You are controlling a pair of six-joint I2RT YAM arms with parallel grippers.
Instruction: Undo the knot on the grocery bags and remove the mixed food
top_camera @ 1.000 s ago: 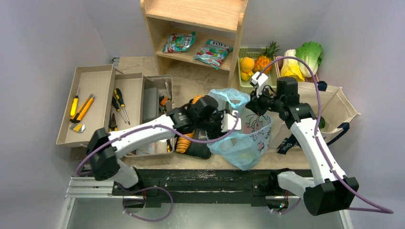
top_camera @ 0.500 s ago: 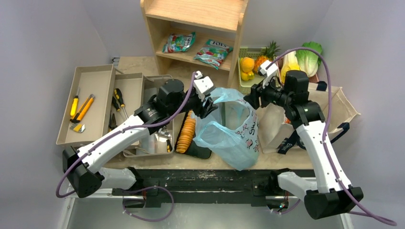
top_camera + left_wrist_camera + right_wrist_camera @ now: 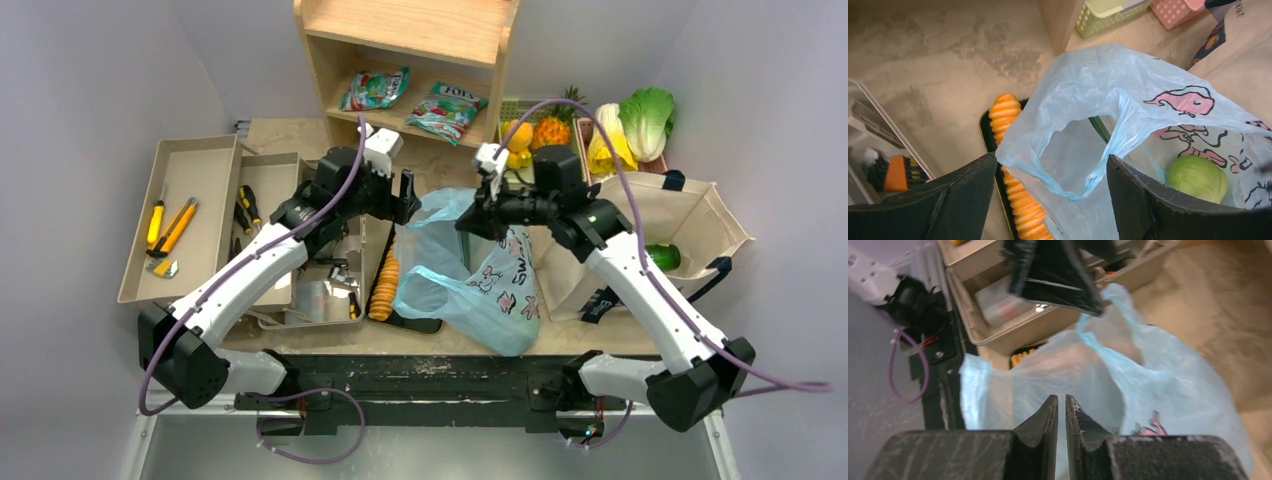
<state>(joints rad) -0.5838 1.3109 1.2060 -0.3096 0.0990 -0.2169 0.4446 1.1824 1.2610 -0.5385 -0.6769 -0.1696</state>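
Light-blue plastic bag could slump shut over the green cabbage at its 4 o'clock: left tool gapes wide, right tool nearly closed on nothing visible.

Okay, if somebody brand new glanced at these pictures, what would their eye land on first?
The light-blue plastic bag with pink cartoon prints, open at the front middle of the table, with both grippers at its top: the left gripper spread wide, the right gripper nearly closed. A green cabbage sits inside it, and a row of orange crackers lies just to its left.
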